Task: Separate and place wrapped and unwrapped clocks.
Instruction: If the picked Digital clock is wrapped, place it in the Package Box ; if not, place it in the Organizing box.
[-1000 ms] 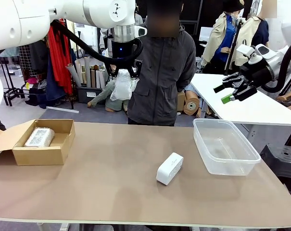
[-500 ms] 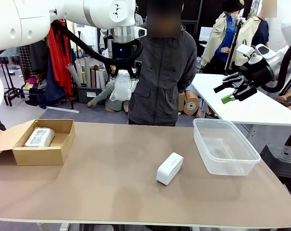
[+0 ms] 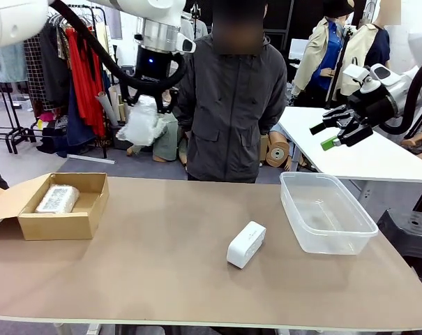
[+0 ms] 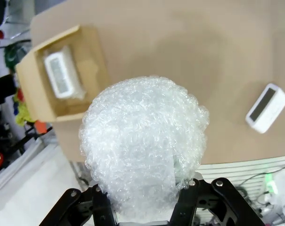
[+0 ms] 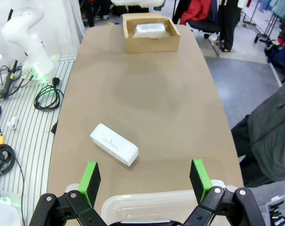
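My left gripper hangs high above the table's far left side, shut on a clock wrapped in bubble wrap. In the left wrist view that wrapped clock bulges between the fingers. A second wrapped clock lies inside the brown cardboard box at the table's left; it also shows from above and far off. The bare white clock rests on the table's middle. My right gripper stands open, high above the table's right side, nothing between its fingers.
A clear plastic tub stands on the table's right, under the right gripper. A person in a dark grey jacket stands at the far edge. A white table lies behind at right.
My left gripper has swung to the left and slightly up with the wrapped clock in it. The right arm has not moved.
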{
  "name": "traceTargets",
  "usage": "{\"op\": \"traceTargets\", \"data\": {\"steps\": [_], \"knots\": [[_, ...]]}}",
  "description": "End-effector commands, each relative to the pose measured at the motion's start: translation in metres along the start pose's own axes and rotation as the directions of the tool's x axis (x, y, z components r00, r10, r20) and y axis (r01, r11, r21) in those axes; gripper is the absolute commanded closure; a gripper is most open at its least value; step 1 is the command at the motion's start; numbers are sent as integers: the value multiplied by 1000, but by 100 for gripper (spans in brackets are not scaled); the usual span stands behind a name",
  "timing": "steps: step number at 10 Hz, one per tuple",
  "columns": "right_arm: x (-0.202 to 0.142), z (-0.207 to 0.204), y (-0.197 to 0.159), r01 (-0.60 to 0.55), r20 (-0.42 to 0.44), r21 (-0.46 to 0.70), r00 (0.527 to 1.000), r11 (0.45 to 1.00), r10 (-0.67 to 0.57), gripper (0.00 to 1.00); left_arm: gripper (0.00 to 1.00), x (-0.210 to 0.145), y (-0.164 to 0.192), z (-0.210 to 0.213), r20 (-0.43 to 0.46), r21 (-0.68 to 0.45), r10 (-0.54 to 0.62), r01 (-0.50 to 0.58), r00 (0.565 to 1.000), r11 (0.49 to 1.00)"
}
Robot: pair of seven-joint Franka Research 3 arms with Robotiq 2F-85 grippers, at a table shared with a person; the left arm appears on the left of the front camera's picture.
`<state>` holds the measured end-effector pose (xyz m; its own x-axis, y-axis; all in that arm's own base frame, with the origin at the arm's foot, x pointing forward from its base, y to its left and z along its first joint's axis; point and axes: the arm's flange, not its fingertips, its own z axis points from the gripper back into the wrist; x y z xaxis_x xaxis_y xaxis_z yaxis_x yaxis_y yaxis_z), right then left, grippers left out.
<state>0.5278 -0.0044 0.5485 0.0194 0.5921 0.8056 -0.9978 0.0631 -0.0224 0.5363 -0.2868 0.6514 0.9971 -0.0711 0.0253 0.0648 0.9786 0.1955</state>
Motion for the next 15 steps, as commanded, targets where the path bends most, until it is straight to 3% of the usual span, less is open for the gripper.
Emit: {"op": "traceTargets", "data": {"steps": [1, 6, 7, 10, 13, 15], "knots": [[1, 1, 2, -2, 2, -3, 1000, 1000, 2, 0, 100, -11, 18, -5, -15, 93, -19, 21, 1000, 995], [1, 1, 2, -2, 2, -3, 1000, 1000, 2, 0, 100, -49, 79, -30, -122, 330, 94, -49, 988, 943], [1, 1, 2, -2, 2, -3, 1000, 1000, 2, 0, 100, -56, 91, -36, -110, 353, 108, -63, 988, 934], [1, 1, 2, -2, 2, -3, 1000, 1000, 2, 0, 100, -64, 122, -65, 113, 364, -13, -29, 994, 931], [1, 1, 2, -2, 2, -3, 1000, 1000, 2, 0, 100, -68, 152, -90, 222, 215, 52, -101, 974, 971], [1, 1, 2, -2, 2, -3, 1000, 1000, 2, 0, 100, -63, 164, -93, 314, 76, 143, -175, 939, 982]]}}
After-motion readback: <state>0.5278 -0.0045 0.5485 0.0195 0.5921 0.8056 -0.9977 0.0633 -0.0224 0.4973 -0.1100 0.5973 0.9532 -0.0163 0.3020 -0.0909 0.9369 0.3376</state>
